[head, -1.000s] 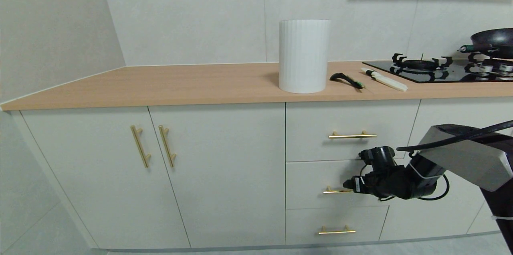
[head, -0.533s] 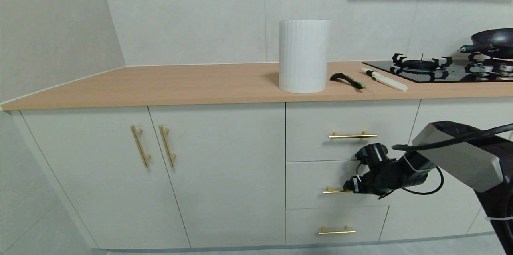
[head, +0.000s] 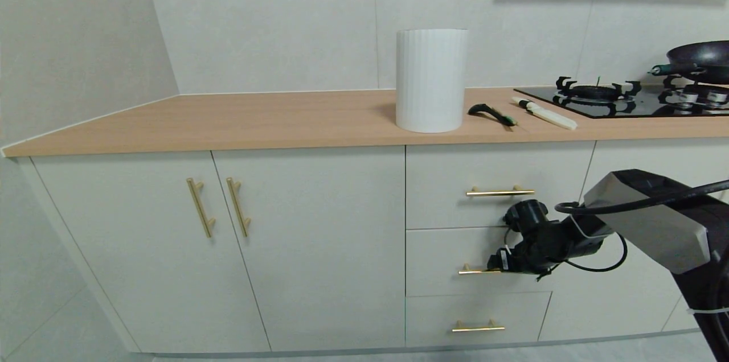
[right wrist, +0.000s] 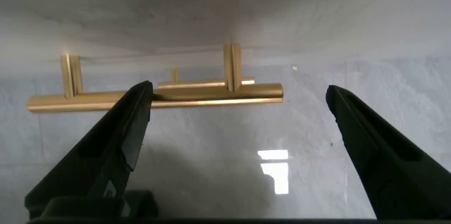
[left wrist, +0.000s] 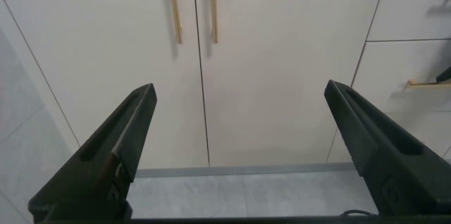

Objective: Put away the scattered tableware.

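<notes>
The right gripper (head: 496, 262), fingers spread wide, sits at the middle drawer handle (right wrist: 155, 99), maybe touching it, and the left gripper (left wrist: 239, 89), also spread wide, faces 2 cupboard doors (left wrist: 282, 69).

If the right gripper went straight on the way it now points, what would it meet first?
The right gripper would most likely meet the gold handle of the middle drawer, which sits between its open jaws. The gap left is hard to judge.
</notes>
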You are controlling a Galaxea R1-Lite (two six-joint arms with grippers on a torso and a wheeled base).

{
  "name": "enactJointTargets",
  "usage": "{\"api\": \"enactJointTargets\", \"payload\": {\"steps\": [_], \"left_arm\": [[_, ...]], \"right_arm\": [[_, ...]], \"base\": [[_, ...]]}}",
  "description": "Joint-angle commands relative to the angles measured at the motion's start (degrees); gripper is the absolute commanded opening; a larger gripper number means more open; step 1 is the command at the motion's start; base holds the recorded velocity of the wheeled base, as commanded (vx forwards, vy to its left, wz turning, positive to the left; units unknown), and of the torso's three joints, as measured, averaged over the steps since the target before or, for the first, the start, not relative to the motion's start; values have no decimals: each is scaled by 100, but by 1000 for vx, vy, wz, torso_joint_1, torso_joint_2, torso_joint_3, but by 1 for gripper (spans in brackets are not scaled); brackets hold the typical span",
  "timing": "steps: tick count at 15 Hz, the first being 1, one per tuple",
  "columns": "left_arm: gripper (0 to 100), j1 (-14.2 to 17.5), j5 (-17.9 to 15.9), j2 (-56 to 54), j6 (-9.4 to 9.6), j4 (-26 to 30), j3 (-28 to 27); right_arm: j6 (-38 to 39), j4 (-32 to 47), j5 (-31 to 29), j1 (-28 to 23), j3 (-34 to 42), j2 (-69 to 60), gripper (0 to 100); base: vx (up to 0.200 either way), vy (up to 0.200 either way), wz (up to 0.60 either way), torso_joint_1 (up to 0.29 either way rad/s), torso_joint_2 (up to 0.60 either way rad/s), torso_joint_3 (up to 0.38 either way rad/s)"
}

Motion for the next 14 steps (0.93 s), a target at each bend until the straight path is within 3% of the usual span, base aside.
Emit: {"api": "enactJointTargets", "payload": {"steps": [1,11,14], "left_arm": [[100,0,-3,2,-1,-1,1],[100,0,-3,2,-1,-1,1],[100,0,5,2,-1,-1,1]], "right_arm": [[-3,80,1,2,-71,0,100],[24,186,-43,2,202,-184,100],[129,-192,-52,2,184,-167,100]], "base": [[0,0,0,0,0,0],[0,0,0,0,0,0],[0,0,0,0,0,0]]}}
